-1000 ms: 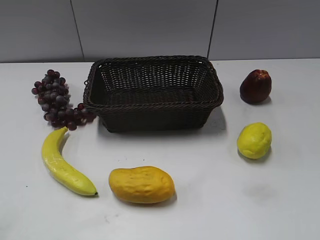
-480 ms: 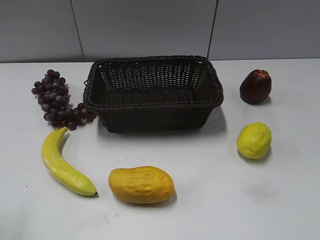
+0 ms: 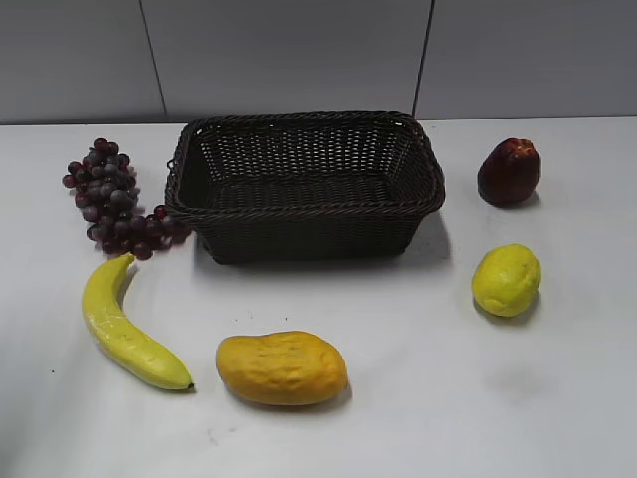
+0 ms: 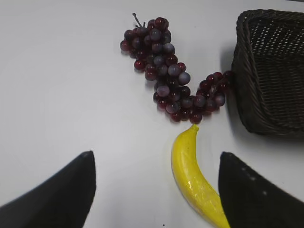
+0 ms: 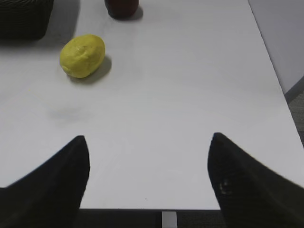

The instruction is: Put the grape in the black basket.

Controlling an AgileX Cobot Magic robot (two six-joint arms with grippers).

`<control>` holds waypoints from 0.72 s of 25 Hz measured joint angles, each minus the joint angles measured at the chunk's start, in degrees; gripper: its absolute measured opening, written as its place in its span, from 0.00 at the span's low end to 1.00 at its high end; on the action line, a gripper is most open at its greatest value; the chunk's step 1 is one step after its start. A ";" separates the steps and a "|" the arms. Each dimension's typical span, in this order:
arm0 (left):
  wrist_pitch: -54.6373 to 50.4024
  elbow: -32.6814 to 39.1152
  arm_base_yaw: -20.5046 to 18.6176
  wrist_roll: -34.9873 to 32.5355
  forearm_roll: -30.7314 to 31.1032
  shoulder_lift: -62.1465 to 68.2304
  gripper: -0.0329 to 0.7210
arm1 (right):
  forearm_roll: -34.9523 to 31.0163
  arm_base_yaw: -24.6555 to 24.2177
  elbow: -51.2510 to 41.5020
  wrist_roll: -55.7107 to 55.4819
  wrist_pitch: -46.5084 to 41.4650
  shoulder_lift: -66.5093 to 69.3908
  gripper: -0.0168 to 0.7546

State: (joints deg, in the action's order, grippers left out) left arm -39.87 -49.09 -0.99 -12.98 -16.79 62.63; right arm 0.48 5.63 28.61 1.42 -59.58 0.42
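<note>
The grape (image 3: 111, 197) is a dark purple-red bunch lying on the white table, its lower end touching the left side of the black basket (image 3: 304, 124). The basket is empty. In the left wrist view the grape (image 4: 168, 71) lies ahead of my left gripper (image 4: 155, 156), with the basket's corner (image 4: 270, 71) at the right. My left gripper is open and empty, above the table beside the banana (image 4: 197, 178). My right gripper (image 5: 148, 140) is open and empty above the table's front right part. Neither gripper shows in the exterior view.
A yellow banana (image 3: 124, 324) lies in front of the grape. A yellow-orange mango (image 3: 282, 367) lies in front of the basket. A lemon (image 3: 507, 279) and a dark red apple-like fruit (image 3: 509, 171) are at the right. The table's right edge (image 5: 270, 71) is near my right gripper.
</note>
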 joint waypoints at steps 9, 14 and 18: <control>-4.31 -18.93 7.01 0.00 0.69 25.21 0.84 | 0.00 0.00 0.00 0.00 0.00 0.00 0.78; -7.54 -28.05 9.84 0.97 2.93 38.57 0.83 | 0.00 0.00 0.00 0.00 0.00 0.00 0.78; -10.90 -35.72 10.14 5.35 10.80 47.58 0.83 | 0.00 0.00 0.00 0.00 0.00 0.00 0.78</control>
State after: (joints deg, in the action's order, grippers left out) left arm -50.78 -84.81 9.15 -7.63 -5.99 110.21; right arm 0.48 5.63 28.61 1.42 -59.58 0.42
